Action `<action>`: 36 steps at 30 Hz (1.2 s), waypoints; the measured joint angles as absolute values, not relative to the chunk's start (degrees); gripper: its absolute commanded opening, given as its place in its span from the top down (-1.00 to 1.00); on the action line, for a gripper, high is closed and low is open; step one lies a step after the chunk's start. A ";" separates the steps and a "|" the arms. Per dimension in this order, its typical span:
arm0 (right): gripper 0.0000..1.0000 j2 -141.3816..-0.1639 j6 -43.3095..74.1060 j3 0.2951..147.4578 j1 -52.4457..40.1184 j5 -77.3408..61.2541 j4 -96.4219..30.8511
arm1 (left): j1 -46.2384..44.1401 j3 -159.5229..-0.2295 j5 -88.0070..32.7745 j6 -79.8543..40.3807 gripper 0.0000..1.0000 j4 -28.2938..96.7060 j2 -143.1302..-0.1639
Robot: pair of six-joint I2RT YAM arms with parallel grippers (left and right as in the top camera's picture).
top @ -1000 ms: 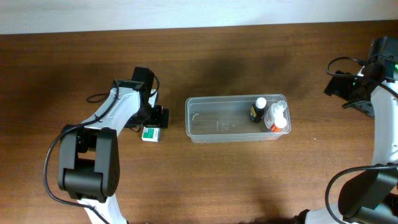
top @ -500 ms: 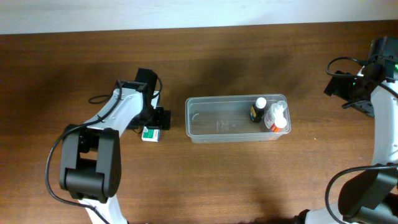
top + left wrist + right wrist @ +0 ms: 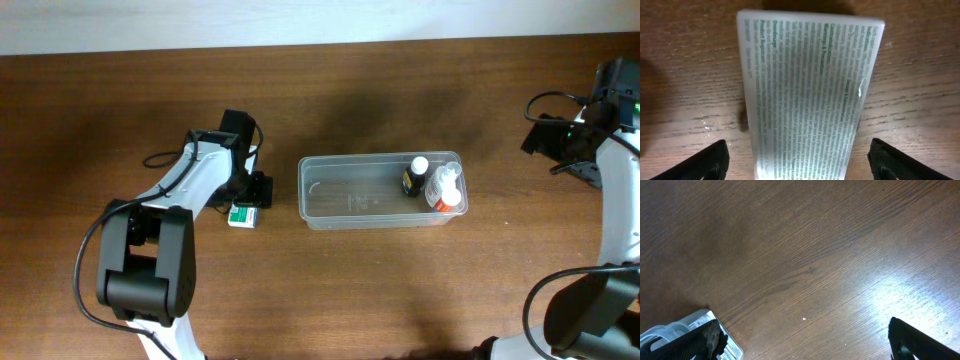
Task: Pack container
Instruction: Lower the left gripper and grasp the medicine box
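The container (image 3: 303, 192), a clear rectangular tub, lies mid-table. At its right end it holds a dark bottle with a white cap (image 3: 415, 176), a white bottle with a clear cap and an orange bottle with a white cap. A small white-and-green box (image 3: 241, 215) lies flat on the wood to the left of the tub. My left gripper (image 3: 797, 161) is low over the box (image 3: 810, 85). Its black fingertips (image 3: 707, 162) stand on either side of the box, with a gap on each side. My right gripper (image 3: 807, 342) hangs open over bare wood at the far right.
The table is dark brown wood, with a pale wall strip (image 3: 300, 20) along its far edge. A corner of the container (image 3: 692, 320) shows at the lower left of the right wrist view. The right arm (image 3: 610, 160) stands well to the right of the tub.
The left wrist has edged a little to the right over the box. The box, the tub and the right arm have not moved.
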State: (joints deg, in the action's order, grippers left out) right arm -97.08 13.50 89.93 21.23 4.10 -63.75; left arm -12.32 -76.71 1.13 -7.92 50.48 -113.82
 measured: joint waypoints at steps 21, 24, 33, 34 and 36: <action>-0.97 -97.08 13.54 89.93 21.23 4.10 -63.75 | -12.32 -76.71 1.13 -8.03 -0.07 50.28 -113.82; -0.97 -97.08 13.50 89.93 21.23 4.10 -63.75 | -12.32 -76.71 1.13 -8.03 0.00 50.28 -113.82; -0.97 -97.08 13.52 89.93 21.23 4.10 -63.75 | -12.32 -76.71 1.13 -8.03 0.04 50.13 -113.82; -0.97 -97.08 13.54 89.93 21.23 4.10 -63.75 | -12.32 -76.71 1.13 -8.03 0.03 50.09 -113.82; -0.97 -97.08 13.54 89.93 21.23 4.10 -63.75 | -12.32 -76.71 1.13 -8.03 0.02 50.09 -113.82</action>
